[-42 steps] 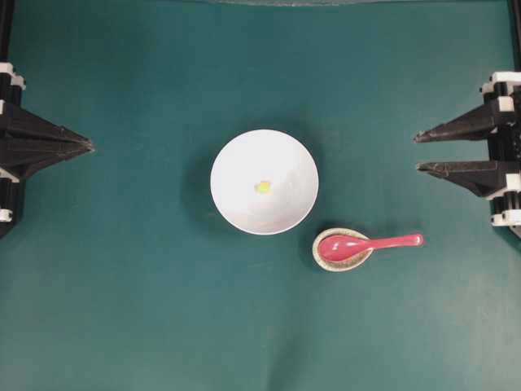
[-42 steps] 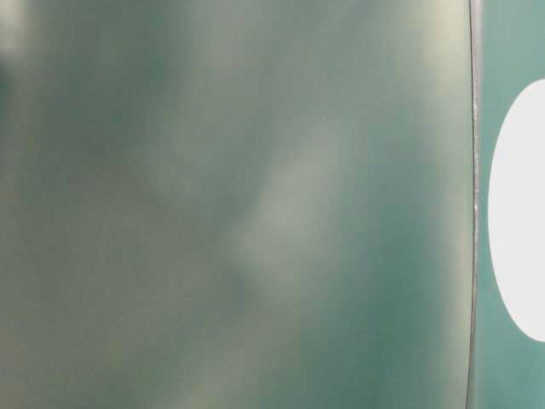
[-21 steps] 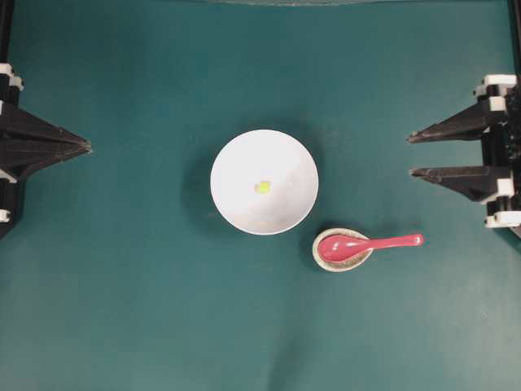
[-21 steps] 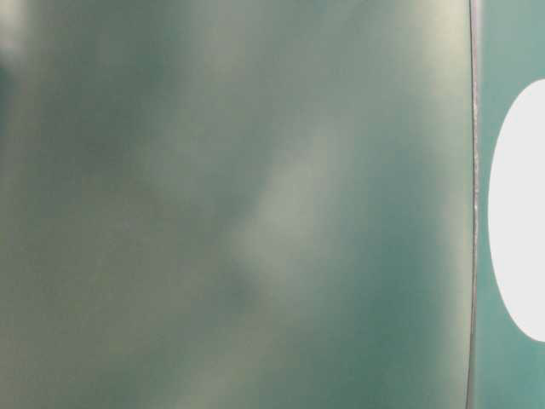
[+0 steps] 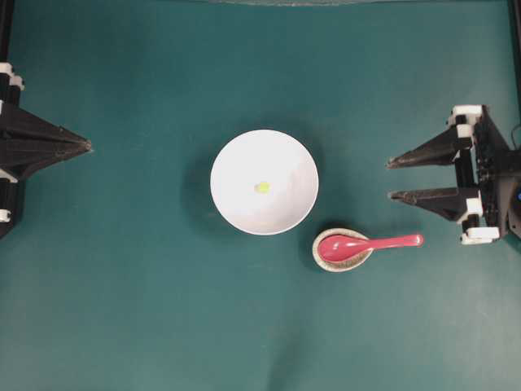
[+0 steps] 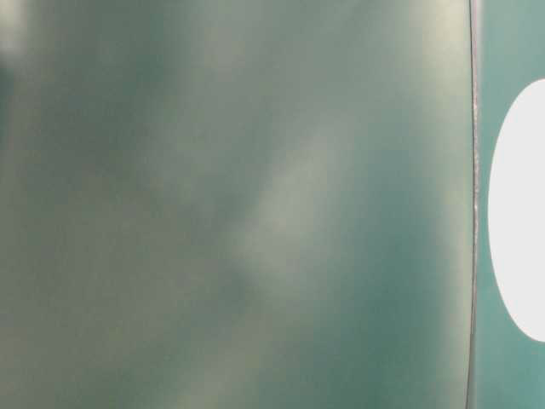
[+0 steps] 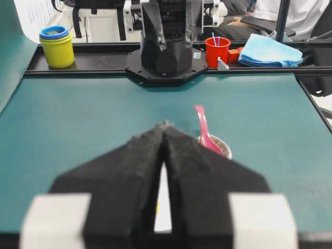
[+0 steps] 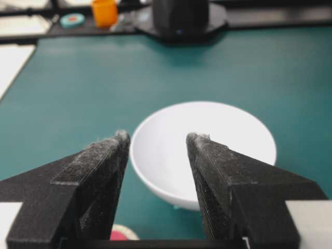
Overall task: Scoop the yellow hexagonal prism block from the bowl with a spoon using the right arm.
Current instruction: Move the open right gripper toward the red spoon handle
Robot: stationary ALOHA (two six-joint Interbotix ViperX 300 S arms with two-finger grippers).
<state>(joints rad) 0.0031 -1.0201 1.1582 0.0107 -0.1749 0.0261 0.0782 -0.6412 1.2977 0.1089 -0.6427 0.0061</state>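
Round white bowl (image 5: 264, 182), mid-table, holding tiny yellow hexagonal block (image 5: 262, 187). Glossy pink-red spoon (image 5: 366, 243) on speckled beige rest (image 5: 342, 259). Right gripper (image 5: 389, 179) spread wide, well apart; left gripper (image 5: 89, 147) closed. Green mat (image 5: 130, 309).

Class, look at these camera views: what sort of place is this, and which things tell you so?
Probably a robotics lab bench: two black robot grippers, left and right, face a plain green tabletop, with a white bowl and red spoon staged between them.
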